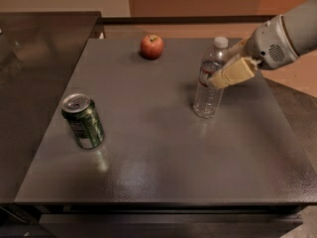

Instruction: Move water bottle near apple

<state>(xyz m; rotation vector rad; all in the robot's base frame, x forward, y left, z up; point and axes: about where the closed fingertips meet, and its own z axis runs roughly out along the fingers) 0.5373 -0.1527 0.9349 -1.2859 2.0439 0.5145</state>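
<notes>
Clear water bottle (205, 97) upright beside hand (223, 77), upper part overlapped; grip state unclear.

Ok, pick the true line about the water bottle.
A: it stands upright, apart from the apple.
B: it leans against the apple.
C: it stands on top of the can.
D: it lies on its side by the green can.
A: the water bottle stands cap-up on the table, with bare tabletop between it and the apple farther back; the gripper is at the bottle's right side, about mid-height.
</notes>
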